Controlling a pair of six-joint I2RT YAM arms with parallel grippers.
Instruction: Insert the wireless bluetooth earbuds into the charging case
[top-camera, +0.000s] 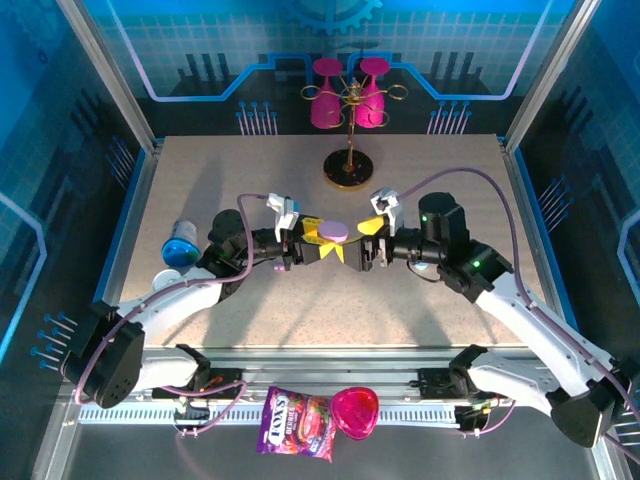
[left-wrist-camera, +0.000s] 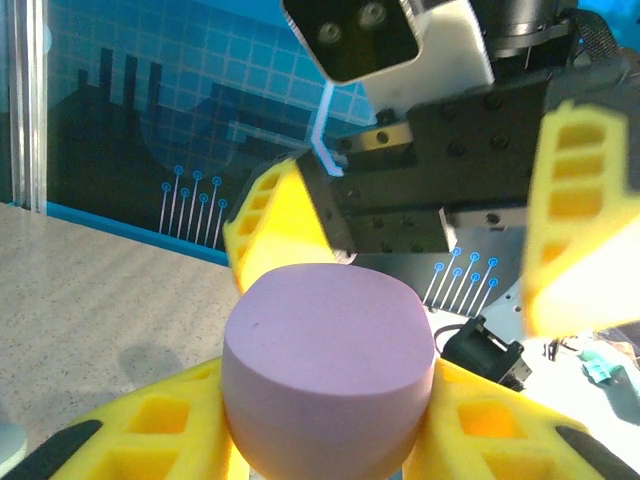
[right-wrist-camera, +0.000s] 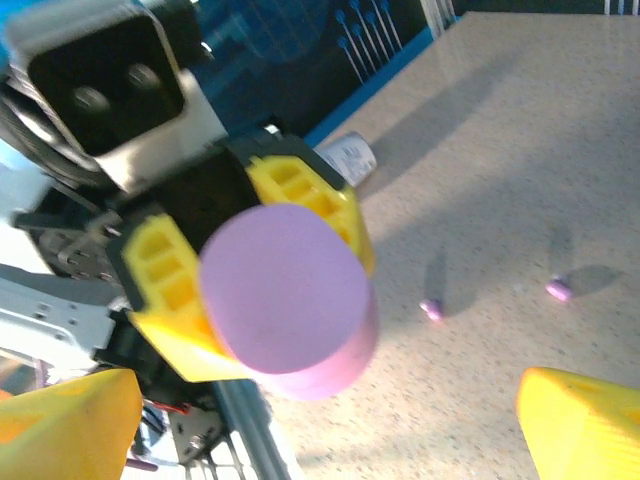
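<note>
A lilac pebble-shaped charging case (top-camera: 333, 232) hangs above the table's middle, with my left gripper (top-camera: 322, 244) shut on it. From the left wrist, the case (left-wrist-camera: 325, 350) sits between the yellow fingers (left-wrist-camera: 140, 425). My right gripper (top-camera: 366, 243) faces it from the right, open, its fingers (left-wrist-camera: 575, 215) spread to either side of the case without touching it. In the right wrist view the case (right-wrist-camera: 285, 300) shows end-on, and two tiny lilac earbuds (right-wrist-camera: 432, 309) (right-wrist-camera: 558, 290) lie apart on the speckled tabletop beyond it.
A blue-capped bottle (top-camera: 182, 245) lies at the table's left. A gold stand with a dark round base (top-camera: 349, 170) holds pink glasses (top-camera: 348, 95) at the back. A candy bag (top-camera: 297, 423) and a pink heart case (top-camera: 355, 410) rest on the front rail.
</note>
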